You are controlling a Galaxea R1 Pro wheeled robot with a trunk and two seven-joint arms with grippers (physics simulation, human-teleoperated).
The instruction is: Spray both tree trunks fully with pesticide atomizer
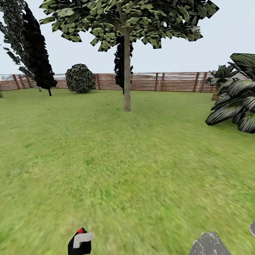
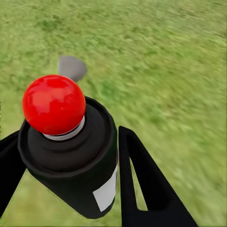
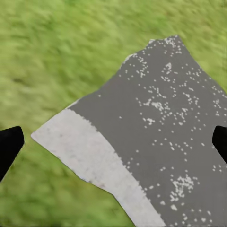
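At the lower edge of the head view, the pesticide atomizer [image 1: 80, 242] shows its black body, pale grey trigger piece and a spot of red, its lower part cut off by the frame. In the left wrist view the left gripper [image 2: 66, 189] has its two black fingers [image 2: 142, 184] closed against the sides of the bottle [image 2: 71, 156], which stands between them with a round red cap on top and a whitish label patch on its side; the finger bases run out of frame. In the right wrist view the right gripper [image 3: 113, 142] shows as two dark tips at opposite edges, set wide apart and holding between them a grey speckled stone slab [image 3: 156, 127] with a paler edge. A corner of that stone [image 1: 209, 244] also appears to the right of the atomizer, partly cropped. Beyond the atomizer the lawn [image 1: 124, 170] stretches open and blurred up to the tree [image 1: 125, 53], whose straight grey-brown trunk [image 1: 126, 81] rises from the grass; its crown is cut off at the top. Behind the trunk runs a brown slatted fence [image 1: 166, 82]. Left of the trunk stand a round shrub [image 1: 80, 78] and a dark narrow cypress-like tree [image 1: 37, 53]; right of it, large striped leaves [image 1: 237, 102] run out of frame.
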